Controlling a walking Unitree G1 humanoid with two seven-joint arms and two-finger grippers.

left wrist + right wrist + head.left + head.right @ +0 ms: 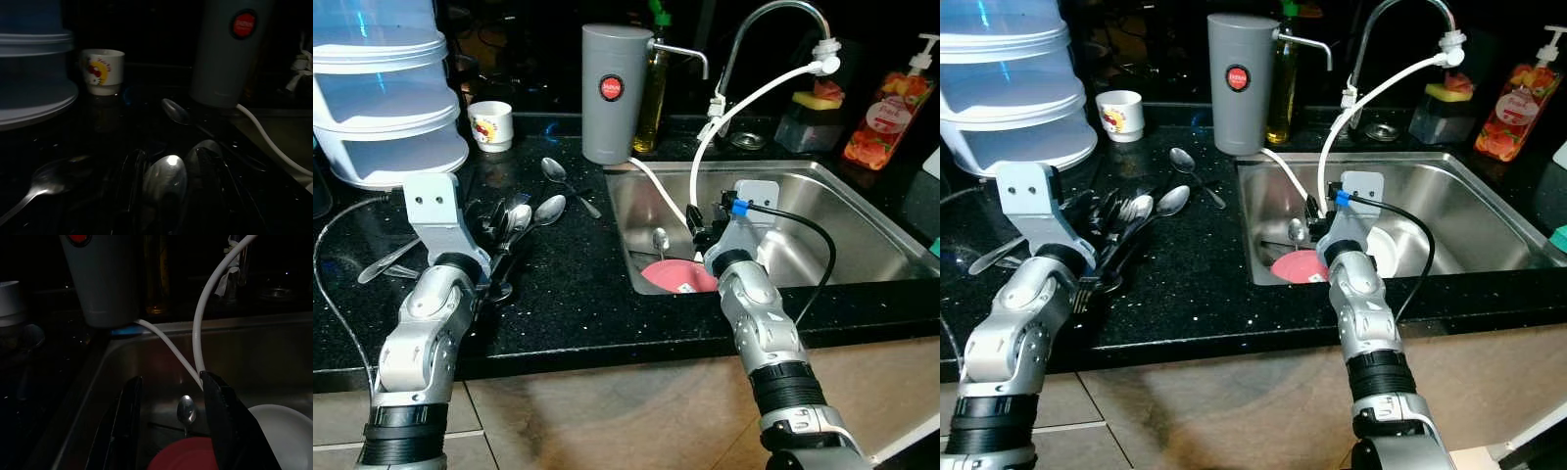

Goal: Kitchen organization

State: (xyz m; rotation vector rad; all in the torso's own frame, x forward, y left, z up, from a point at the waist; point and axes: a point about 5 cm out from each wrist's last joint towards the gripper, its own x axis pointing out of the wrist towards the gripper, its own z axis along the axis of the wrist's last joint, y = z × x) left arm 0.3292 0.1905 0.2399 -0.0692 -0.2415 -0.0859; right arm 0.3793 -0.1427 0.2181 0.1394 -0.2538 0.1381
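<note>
Kitchen counter and sink, mid-tidy. Nearest: two silver arms reaching forward over the black speckled stone counter (578, 304). Left pincer (499, 250) poised low over a loose heap of polished steel spoons (524, 217) lying on the counter beside the sink; whether clenched or released cannot be told, dark fingers lost among dark cutlery. Right pincer (171, 426) released, two long black fingers spread wide and held level above the left part of the brushed stainless steel sink (842, 211), hovering above a round pink plastic plate (675, 276) and a single steel spoon (186, 410) standing bowl-up behind it, gripping nothing. White round ceramic dish (1383, 252) just beside the pink plate.

Spoons judged light, rigid and slick, likely wet in the sink; best pinched across the narrow handle, not the rounded bowl, where fingers would slide. Heaped ones apt to clatter and shift if one is dragged out. White dish judged breakable, best taken by the rim.

Farther back: one stray steel spoon (558, 173) alone on the counter, a small white cartoon-printed cup (491, 124), a stacked white plastic tiered container (382, 88), a tall grey cylindrical jug with red badge (615, 93), a curved chrome tap (773, 34) trailing white hoses, and an orange-labelled pump soap bottle (891, 108).
</note>
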